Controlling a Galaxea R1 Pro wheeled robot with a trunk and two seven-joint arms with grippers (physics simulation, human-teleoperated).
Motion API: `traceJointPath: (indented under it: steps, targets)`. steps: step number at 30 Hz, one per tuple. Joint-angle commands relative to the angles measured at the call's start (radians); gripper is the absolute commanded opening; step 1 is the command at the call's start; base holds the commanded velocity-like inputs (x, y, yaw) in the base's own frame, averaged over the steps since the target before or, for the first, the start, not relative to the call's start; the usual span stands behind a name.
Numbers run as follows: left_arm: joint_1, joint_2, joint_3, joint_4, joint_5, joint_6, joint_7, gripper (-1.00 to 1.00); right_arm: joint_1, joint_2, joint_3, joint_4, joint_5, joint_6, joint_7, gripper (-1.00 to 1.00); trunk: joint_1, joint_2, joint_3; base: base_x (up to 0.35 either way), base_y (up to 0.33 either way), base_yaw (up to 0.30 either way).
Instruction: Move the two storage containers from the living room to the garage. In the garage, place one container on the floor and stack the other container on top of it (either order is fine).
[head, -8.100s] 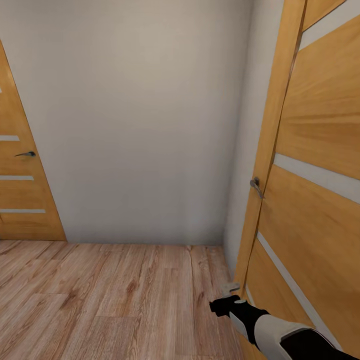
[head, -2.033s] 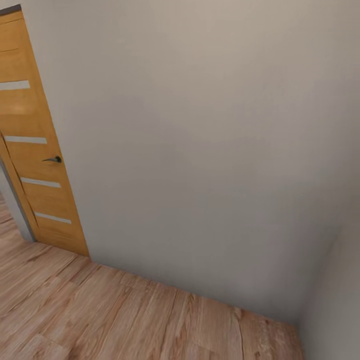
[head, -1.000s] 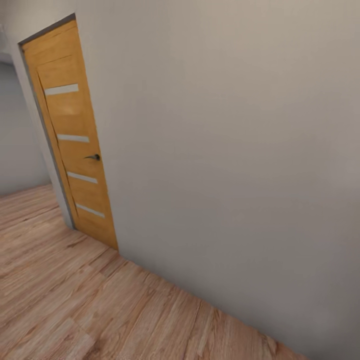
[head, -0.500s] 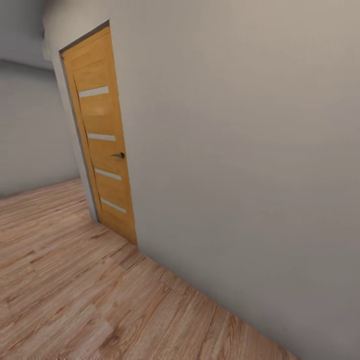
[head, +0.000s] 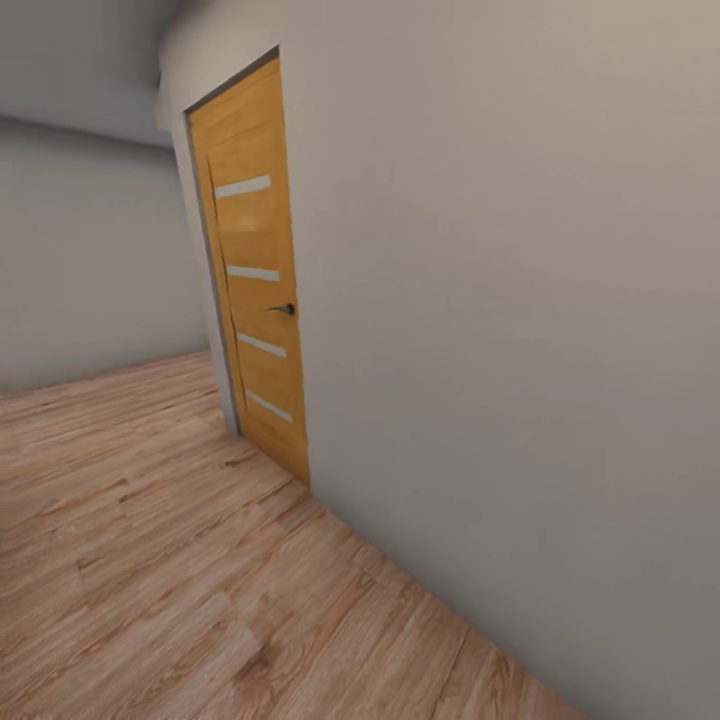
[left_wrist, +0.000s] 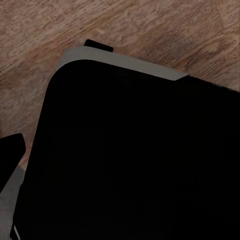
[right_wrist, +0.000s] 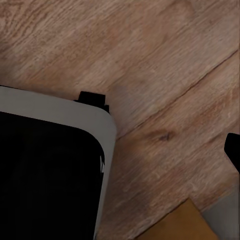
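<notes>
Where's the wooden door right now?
In the head view the wooden door stands left of centre, shut, set in the grey wall, its base meeting the wood plank floor.

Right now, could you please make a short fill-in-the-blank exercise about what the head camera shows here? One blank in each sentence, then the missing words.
1. The door in the grey wall is made of orange ____.
2. The door is ____, not open.
3. The door has ____ pale horizontal strips across it.
4. The plank floor looks like light ____.

Missing words: wood; closed; four; wood
</notes>
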Motion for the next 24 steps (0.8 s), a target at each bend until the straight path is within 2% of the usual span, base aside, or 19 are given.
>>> traceJointPath:
  steps: [1,24]
  targets:
    - [0.000,0.000,0.006,0.000,0.001,-0.002,0.000,1.00,-0.001,0.000,0.008,0.003,-0.009,-0.006,0.000,1.00,0.000,0.000,-0.001,0.260,0.000,0.270]
    - [0.000,0.000,0.006,0.000,0.001,-0.002,0.000,1.00,-0.001,0.000,0.008,0.003,-0.010,-0.006,0.000,1.00,0.000,0.000,-0.001,0.291,0.000,0.270]
